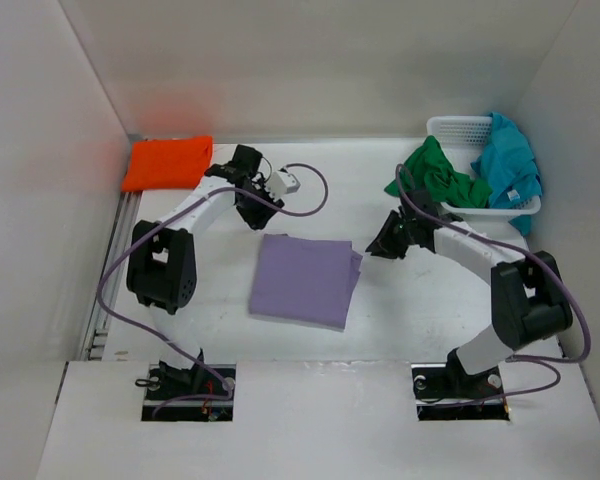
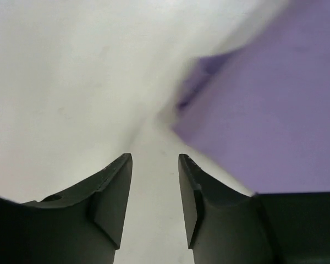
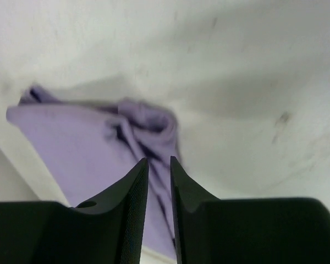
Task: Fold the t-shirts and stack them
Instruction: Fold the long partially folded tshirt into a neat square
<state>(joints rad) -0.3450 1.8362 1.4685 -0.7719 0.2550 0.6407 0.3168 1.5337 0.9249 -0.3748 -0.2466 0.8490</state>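
Lavender t-shirt (image 1: pixel 305 280) lies folded into a flat, roughly square packet at the centre of the white counter (image 1: pixel 410 315) in the top view, with its layered edges showing along the right side. The orange t-shirt (image 1: pixel 168 163) sits folded in the upper left of that frame, close to the back corner and well apart from the lavender one. A white mesh basket (image 1: pixel 452 127) stands at the upper right. The green t-shirt (image 1: pixel 438 177) hangs crumpled over the basket's left rim and down its outside. The teal t-shirt (image 1: pixel 508 162) is heaped unfolded in and over the basket's right side.

In the top view the left gripper (image 1: pixel 253 214) is just above the upper left corner of the lavender packet, between it and the orange t-shirt. The left wrist view shows the left gripper (image 2: pixel 154 160) with its jaws parted by a clear gap. Bare counter shows between them and nothing is held. The lavender t-shirt (image 2: pixel 264 110) fills the right of that frame, blurred.

The right gripper (image 1: pixel 382 246) is just to the right of the packet's upper right corner in the top view. In the right wrist view the right gripper (image 3: pixel 158 160) has its jaws slightly apart, leaving a narrow slit with nothing pinched. Beyond the fingertips, in the left half of that frame, lies a bunched corner of the lavender t-shirt (image 3: pixel 82 146).
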